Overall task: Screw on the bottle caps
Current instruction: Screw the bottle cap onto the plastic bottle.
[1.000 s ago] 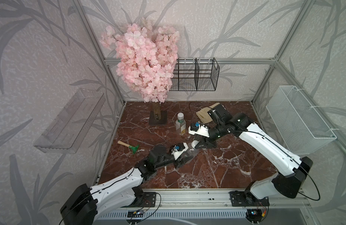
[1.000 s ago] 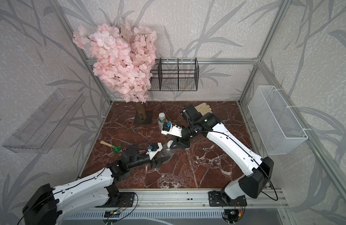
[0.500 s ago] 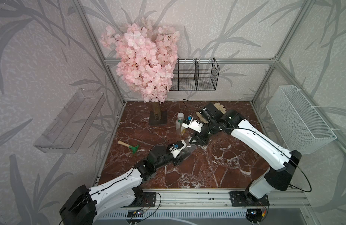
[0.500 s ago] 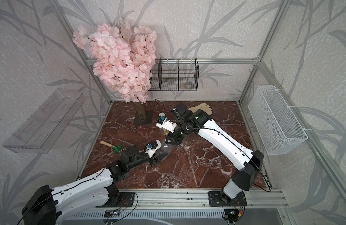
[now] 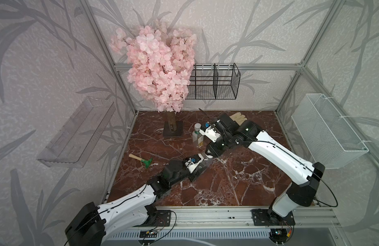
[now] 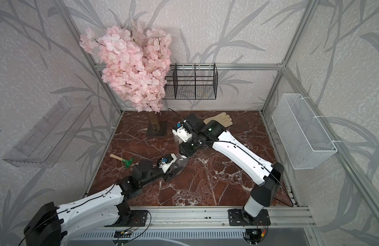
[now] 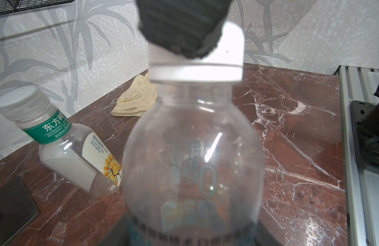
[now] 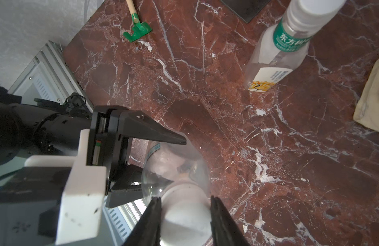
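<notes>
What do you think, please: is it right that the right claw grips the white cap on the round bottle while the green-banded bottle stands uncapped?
Not quite: the green-banded bottle is not uncapped; it already wears its own screw cap, as the left wrist view shows. The rest holds: the right claw grips the white cap on the round bottle.
</notes>
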Robot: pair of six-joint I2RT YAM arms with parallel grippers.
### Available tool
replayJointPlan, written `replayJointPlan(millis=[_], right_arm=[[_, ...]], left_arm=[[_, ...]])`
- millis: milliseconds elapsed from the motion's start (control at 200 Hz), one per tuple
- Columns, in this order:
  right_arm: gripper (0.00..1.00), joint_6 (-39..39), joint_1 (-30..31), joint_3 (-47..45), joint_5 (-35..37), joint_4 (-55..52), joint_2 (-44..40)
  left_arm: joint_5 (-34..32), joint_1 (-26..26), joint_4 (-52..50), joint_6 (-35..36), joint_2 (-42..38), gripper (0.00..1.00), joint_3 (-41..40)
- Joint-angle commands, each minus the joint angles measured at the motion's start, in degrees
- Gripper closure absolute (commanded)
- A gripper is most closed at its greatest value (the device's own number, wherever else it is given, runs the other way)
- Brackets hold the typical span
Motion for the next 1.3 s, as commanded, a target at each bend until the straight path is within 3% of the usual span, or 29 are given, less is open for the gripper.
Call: replayJointPlan(millis=[0, 75, 140, 375, 540, 915, 1050, 1295], right_arm=[[0.76, 2.5, 0.0, 0.2, 1.1, -3.2, -0.5], [0.57, 0.8, -0.1, 0.5, 0.4, -2.7, -1.0], [0.46, -0.9, -0.5, 1.4, -0.8, -2.8, -1.4], [0.24, -12.7, -5.2, 2.4, -14.3, -4.0, -3.2], [0.21, -22.6, -7.9, 0.7, -22.7, -4.3, -5.8], [0.18, -42.7, -9.8, -10.2, -32.3, 1.3, -14.3], [0.19, -44.5, -9.8, -13.9, -33.7, 5.9, -15.9], [0.23, -45.5, -9.8, -12.5, -33.1, 6.0, -13.1]], left_arm=[[-1.9, 0.1, 6.3, -0.4, -2.1, 0.41, 0.5], [-0.4, 0.1, 6.9, -0.4, -2.6, 0.41, 0.2], [1.1, 0.2, 7.6, -0.2, -3.1, 0.41, -0.2], [6.2, 0.2, 8.5, 0.0, -3.5, 0.41, -0.7], [9.0, 0.2, 8.7, -0.1, -2.7, 0.41, -0.5], [13.4, 0.1, 9.1, -0.3, -1.9, 0.41, -0.1], [14.3, 0.2, 9.3, -0.4, -2.0, 0.41, -0.2], [14.8, 0.2, 9.5, -0.4, -1.7, 0.41, 0.0]])
